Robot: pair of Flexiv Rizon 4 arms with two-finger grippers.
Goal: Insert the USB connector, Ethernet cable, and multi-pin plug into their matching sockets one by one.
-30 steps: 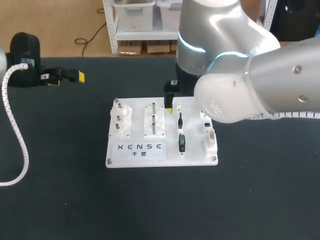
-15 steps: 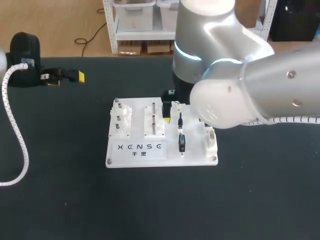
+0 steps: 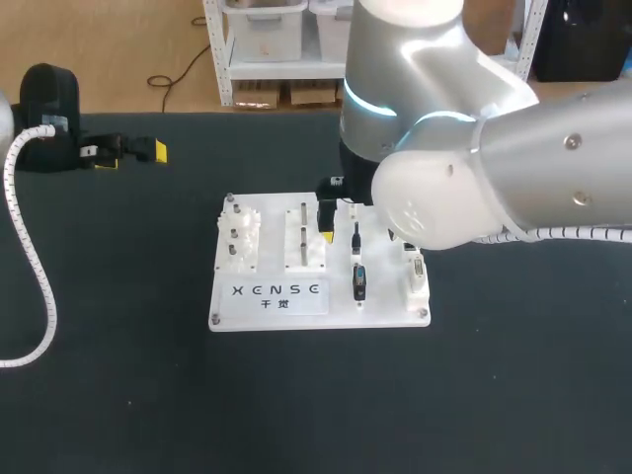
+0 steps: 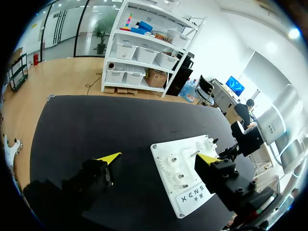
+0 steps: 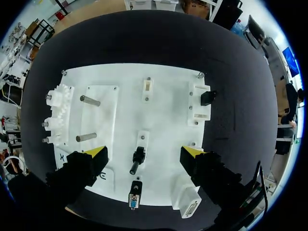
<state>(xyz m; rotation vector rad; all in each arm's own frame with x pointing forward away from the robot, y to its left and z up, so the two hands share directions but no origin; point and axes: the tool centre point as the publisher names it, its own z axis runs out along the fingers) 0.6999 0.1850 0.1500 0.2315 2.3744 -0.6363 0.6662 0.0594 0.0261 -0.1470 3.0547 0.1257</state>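
Right gripper (image 5: 143, 155): your fingers stood wide open with nothing in them. The yellow tips hung over the white board (image 5: 159, 82), one toward each side. A small black plug (image 5: 137, 158) lay on the board between them, and neither finger touched it. Nearer the wrist than that plug, the multi-pin plug (image 5: 134, 196) sat in its holder at the board's edge. Its empty socket (image 5: 189, 204) sat just beside it in a white block, under one finger. Ahead of that same finger there was the black USB connector in a white socket. Ahead of the other finger were two metal pegs (image 5: 89, 101). Only the USB connector looked seated in a socket.

In the head view the board sat mid-frame on the black table (image 3: 513, 395). Your right arm (image 3: 494, 168) came in from the right and covered the board's upper right corner.

Left gripper (image 4: 159, 158): fingers also spread wide, empty. In the head view it was parked in the upper left of the frame, well apart from the board.
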